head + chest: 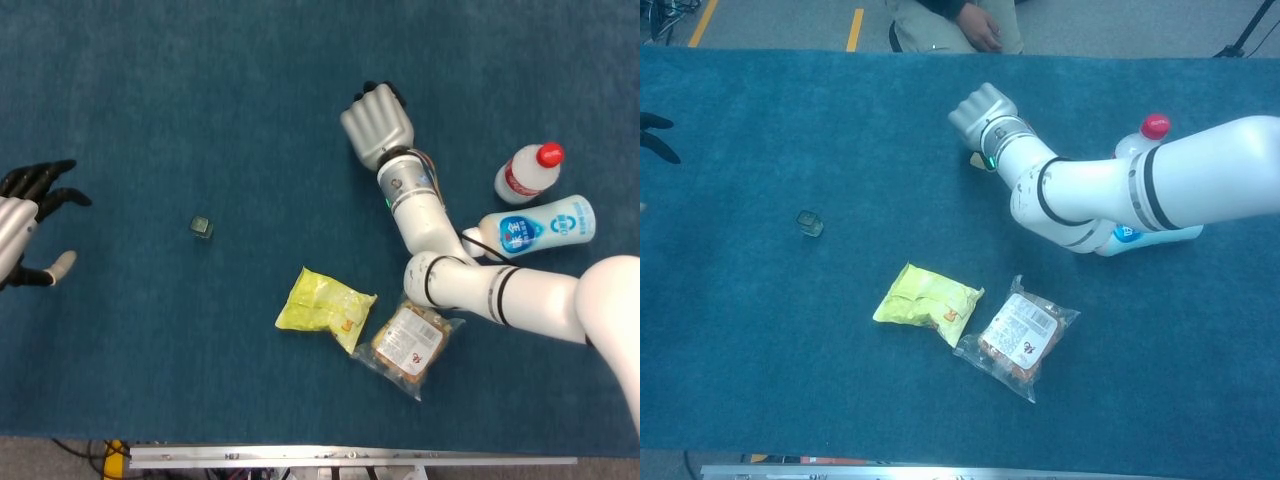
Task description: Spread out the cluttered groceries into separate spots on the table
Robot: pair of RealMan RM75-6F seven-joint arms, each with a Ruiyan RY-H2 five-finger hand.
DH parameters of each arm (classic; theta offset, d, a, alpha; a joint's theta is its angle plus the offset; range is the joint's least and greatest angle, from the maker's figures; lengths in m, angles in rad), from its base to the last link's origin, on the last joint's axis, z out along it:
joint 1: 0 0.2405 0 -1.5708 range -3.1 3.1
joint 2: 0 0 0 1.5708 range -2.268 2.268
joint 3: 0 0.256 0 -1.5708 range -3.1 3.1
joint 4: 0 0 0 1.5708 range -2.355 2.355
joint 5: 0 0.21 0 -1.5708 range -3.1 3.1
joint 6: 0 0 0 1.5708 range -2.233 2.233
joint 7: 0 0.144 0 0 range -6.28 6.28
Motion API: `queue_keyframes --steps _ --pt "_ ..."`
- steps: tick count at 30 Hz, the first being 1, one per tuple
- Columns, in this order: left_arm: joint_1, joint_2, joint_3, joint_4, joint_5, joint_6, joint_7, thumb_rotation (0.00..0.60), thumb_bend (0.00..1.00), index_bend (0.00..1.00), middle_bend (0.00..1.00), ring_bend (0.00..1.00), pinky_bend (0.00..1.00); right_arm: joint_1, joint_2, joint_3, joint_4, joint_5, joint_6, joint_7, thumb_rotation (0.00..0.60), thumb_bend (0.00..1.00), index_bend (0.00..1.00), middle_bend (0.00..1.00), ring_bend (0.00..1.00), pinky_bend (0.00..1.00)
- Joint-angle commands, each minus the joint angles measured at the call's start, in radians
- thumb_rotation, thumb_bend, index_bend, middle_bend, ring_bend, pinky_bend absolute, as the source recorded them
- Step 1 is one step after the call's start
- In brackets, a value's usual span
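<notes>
Desk [200, 80]: blue carpet-like cover, carrying all items.

Right robot hand [377, 124]: far centre, back of hand up, fingers curled under into a fist; small tan object [977, 160] peeking out just beneath the wrist in the chest view. Held or merely lying under the hand: cannot tell.

Left robot hand [22, 226]: far left edge, fingers spread wide, holding nothing, well apart from every item.

Small dark cube [202, 227]: alone, left of centre, well apart from the rest.

Yellow snack bag [323, 305]: near centre, lying flat, its right corner touching or just beside the clear food packet [408, 340].

Clear food packet: near centre-right, partly under the right forearm in the head view.

Red-capped white bottle [527, 172]: right side, standing upright, just beside the blue-labelled white bottle [540, 225], which lies on its side against the right arm.

Status, as a judgement: two pairs not yet separated, bag with packet and bottle with bottle.

Risks, as a judgement: right forearm passing low over packet and bottles, so a sweep back likely to drag the packet or roll a bottle; round bottles prone to rolling on release; tan object small, easily dropped or hidden.
</notes>
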Motion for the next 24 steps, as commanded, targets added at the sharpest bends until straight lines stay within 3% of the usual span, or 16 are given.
queue_keyframes --steps 1,19,24 --pt "0.001 -0.002 0.0 0.002 0.002 0.001 -0.003 0.6 0.36 0.25 0.04 0.0 0.04 -0.004 0.01 -0.007 -0.016 -0.004 0.007 -0.002 0.6 0.25 0.45 0.34 0.2 0.4" --pt "-0.001 -0.003 -0.001 -0.002 0.006 -0.003 -0.011 0.6 0.36 0.25 0.04 0.0 0.04 -0.01 0.025 -0.038 -0.041 -0.002 0.007 -0.01 0.6 0.25 0.47 0.34 0.21 0.4" --pt "-0.003 -0.005 -0.003 -0.001 0.006 -0.006 -0.012 0.6 0.36 0.25 0.04 0.0 0.04 -0.014 0.028 -0.045 -0.043 -0.021 0.002 0.005 0.6 0.25 0.53 0.36 0.23 0.4"
